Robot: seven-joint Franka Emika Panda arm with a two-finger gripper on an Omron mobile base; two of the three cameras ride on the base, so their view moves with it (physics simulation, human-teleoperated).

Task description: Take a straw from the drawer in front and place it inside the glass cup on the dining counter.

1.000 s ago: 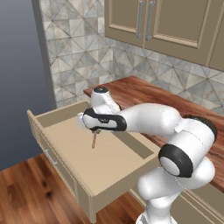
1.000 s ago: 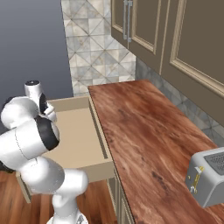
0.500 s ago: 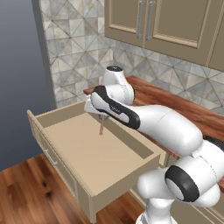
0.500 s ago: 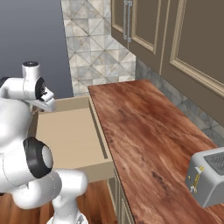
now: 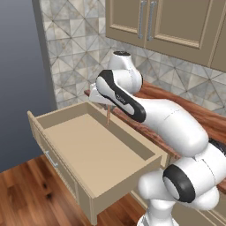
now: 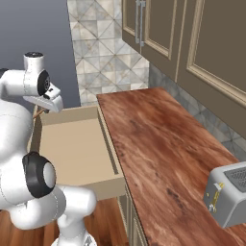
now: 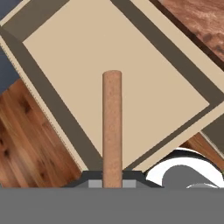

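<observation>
Now, from the left base view, the drawer [image 5: 95,152] is seen pulled well out, its light tan floor bare, and the straw [image 5: 108,114] is seen hanging upright above the drawer's back part, near the edge of the wood-topped counter [image 5: 201,115]. Only the straw's lower length can be made out; its upper end is covered by the white hand, so the gripper [image 5: 107,104] itself is masked by the arm there and its fingers cannot be told apart. A silver bar handle [image 5: 51,159] is glimpsed on the drawer front, partly cut by the angle. Over in the right base view, the drawer [image 6: 72,144] is seen from the other side, its left part blocked by the robot's body, and the straw [image 6: 36,114] is reduced to a short brownish sliver poking out below the hand. A toaster [image 6: 229,193] is cut off at the right edge of the counter [image 6: 163,149]. Down the hand view, the straw [image 7: 112,127] is shown rising straight between the dark fingertips, pinched at its base by the gripper [image 7: 112,183], with the open drawer [image 7: 127,74] spread out behind it and wood flooring [image 7: 30,140] beyond the drawer's front.
</observation>
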